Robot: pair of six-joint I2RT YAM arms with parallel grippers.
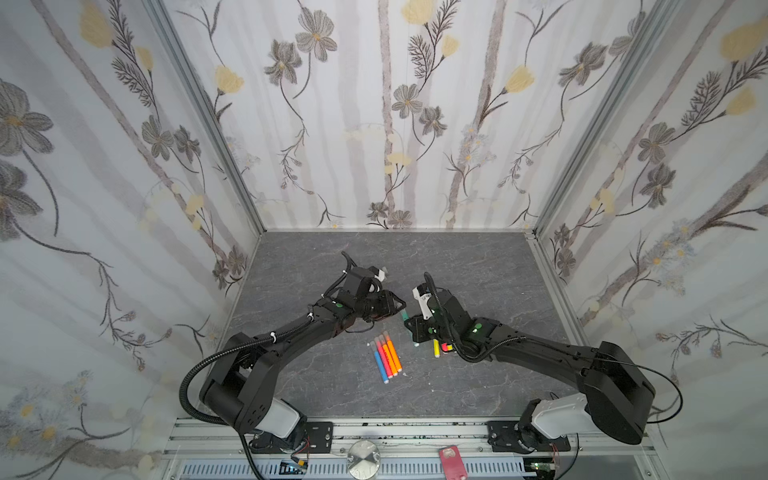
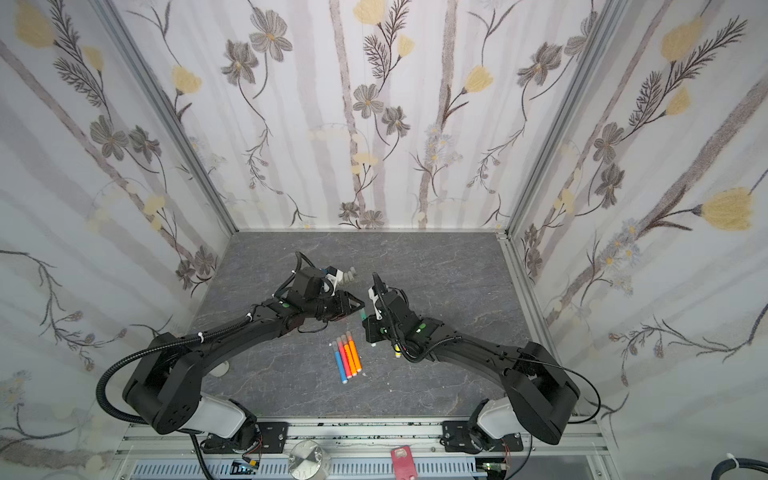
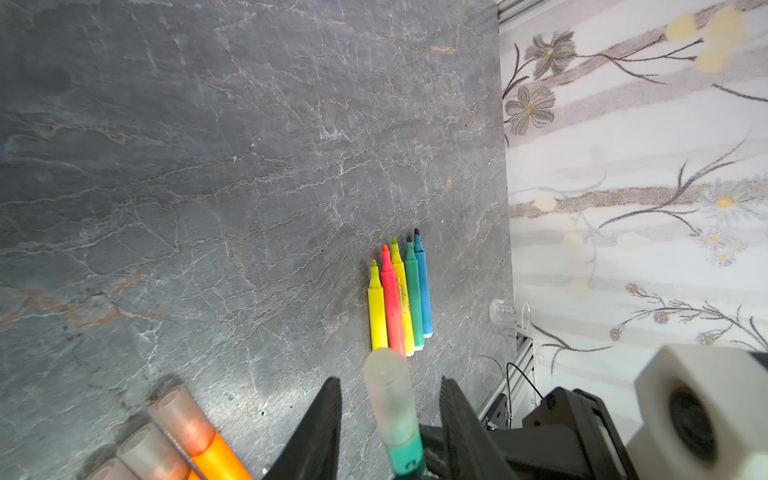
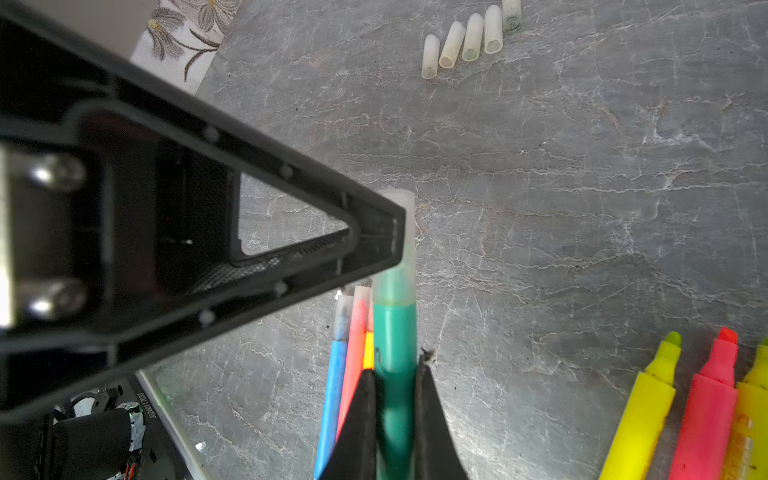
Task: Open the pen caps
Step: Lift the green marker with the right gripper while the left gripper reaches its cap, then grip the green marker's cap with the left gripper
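My right gripper [image 4: 395, 365] is shut on the barrel of a green pen [image 4: 395, 332] and holds it above the table. Its frosted pen cap [image 3: 388, 390] is on the pen and points toward my left gripper [image 3: 390, 380]. That gripper is open, one finger on each side of the cap with a gap on both sides. In both top views the two grippers meet at mid-table [image 1: 402, 311] [image 2: 361, 312]. Several capped pens [image 1: 386, 357] lie below them. Several uncapped pens [image 3: 401, 295] lie in a row. Several loose pen caps [image 4: 465, 39] lie farther back.
A small clear beaker [image 3: 509, 318] lies by the right wall. Flowered walls enclose the grey stone-look table [image 1: 478, 266] on three sides. At the front rail sit a metal knob [image 1: 363, 459] and a red object [image 1: 452, 459].
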